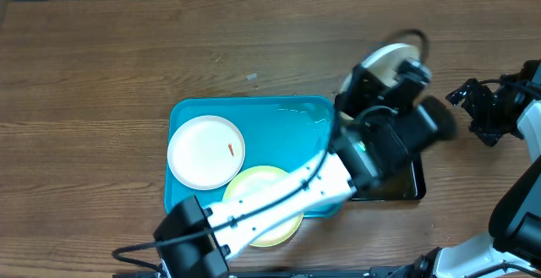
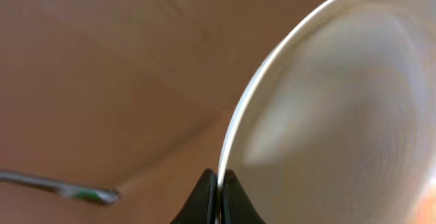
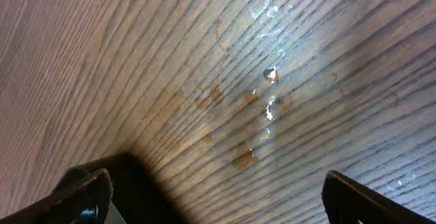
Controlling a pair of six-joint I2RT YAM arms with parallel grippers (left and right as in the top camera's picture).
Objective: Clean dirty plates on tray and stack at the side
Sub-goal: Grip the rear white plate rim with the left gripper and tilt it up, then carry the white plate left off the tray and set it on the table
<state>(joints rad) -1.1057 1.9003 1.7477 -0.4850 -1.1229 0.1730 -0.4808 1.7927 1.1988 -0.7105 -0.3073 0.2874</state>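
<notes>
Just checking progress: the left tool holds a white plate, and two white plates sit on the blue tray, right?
No. The overhead view shows one white plate and one yellow plate on the blue tray. The raised plate in the left tool is white.

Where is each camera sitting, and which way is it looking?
Overhead: fixed above the table, facing straight down on the tray, white plate and yellow plate; left arm and right arm show.
Left wrist: faces along the shut left tool at the held plate, pinched by its rim; only fingertips show.
Right wrist: faces down at wet table wood; the open right tool shows both fingers.
Shared: overhead and left wrist both show the held plate.
</notes>
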